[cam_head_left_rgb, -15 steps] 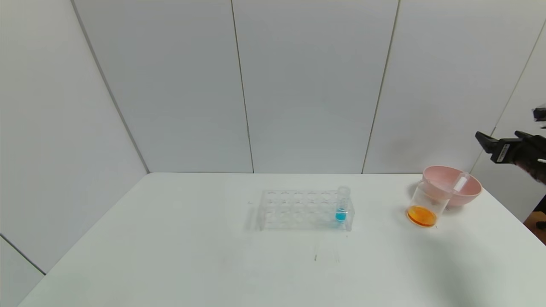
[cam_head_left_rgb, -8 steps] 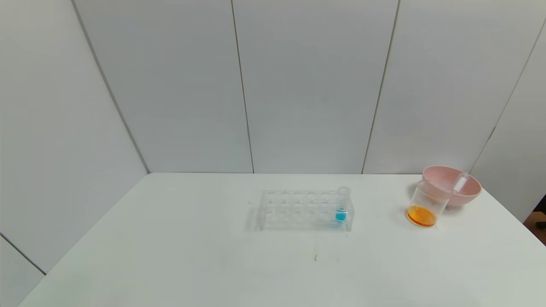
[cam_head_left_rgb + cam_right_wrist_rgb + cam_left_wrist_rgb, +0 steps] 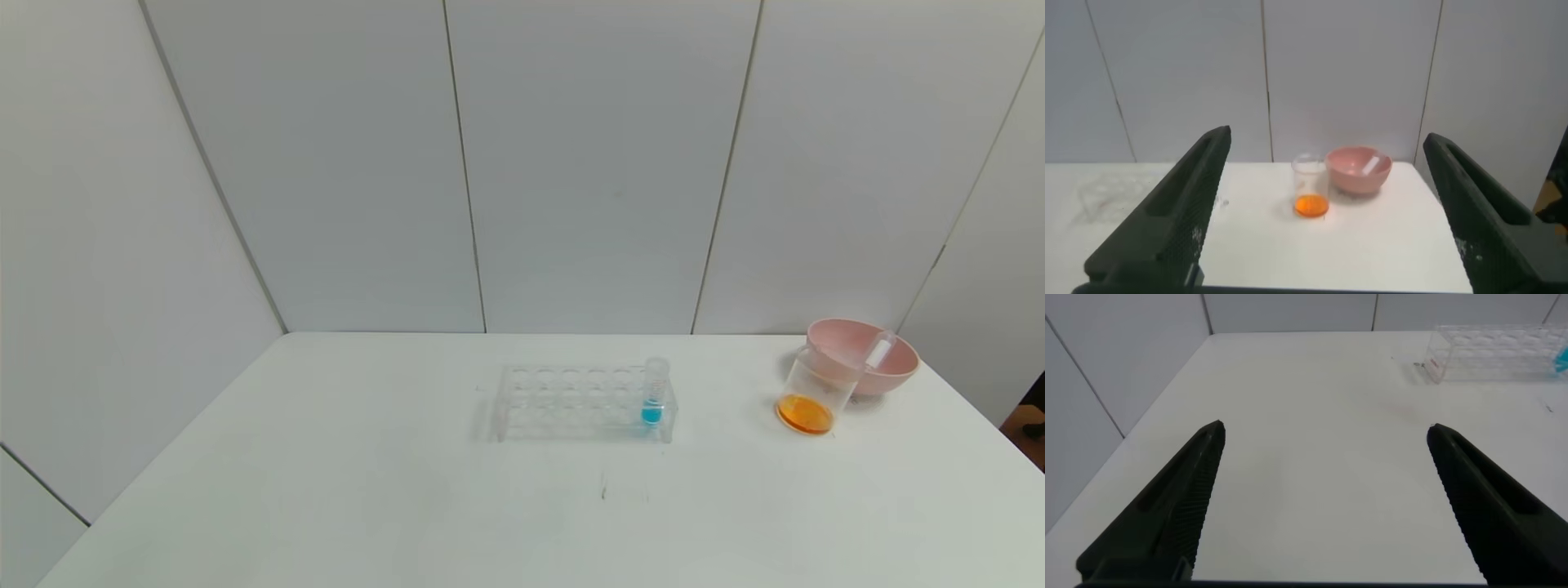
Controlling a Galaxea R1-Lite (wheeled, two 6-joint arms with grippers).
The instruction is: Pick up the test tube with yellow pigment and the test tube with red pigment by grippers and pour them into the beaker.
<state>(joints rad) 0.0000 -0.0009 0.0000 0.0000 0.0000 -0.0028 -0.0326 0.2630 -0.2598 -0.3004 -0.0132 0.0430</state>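
Head view: neither arm is showing here. The white table [image 3: 522, 506] is carrying a clear tube rack [image 3: 584, 403] near its middle, with 1 blue-liquid tube [image 3: 654, 392] standing upright in the rack's right end. Well apart, toward the table's right rear corner, the beaker [image 3: 812, 392] is standing with orange liquid pooling in its bottom. The pink bowl [image 3: 863, 355] is sitting just behind and to the right of the beaker, touching or nearly touching it. 1 clear empty tube [image 3: 879, 351] is leaning inside the bowl with its open end above the rim. No tube is showing yellow or red pigment on its own; whether the bowl is holding a 2nd tube cannot be told. Nothing is lying between the rack and the beaker.

Left wrist view: the left gripper [image 3: 1327, 498] is hovering over the bare left side of the table, its 2 fingers spread wide and gripping nothing. The rack [image 3: 1498, 363] is sitting far ahead of it.

Right wrist view: the right gripper [image 3: 1327, 208] is hanging off the table's near side, its fingers wide apart and empty. Between them, farther off, the beaker [image 3: 1310, 186] and bowl [image 3: 1359, 168] are standing side by side, with the pale tube [image 3: 1372, 166] lying in the bowl.
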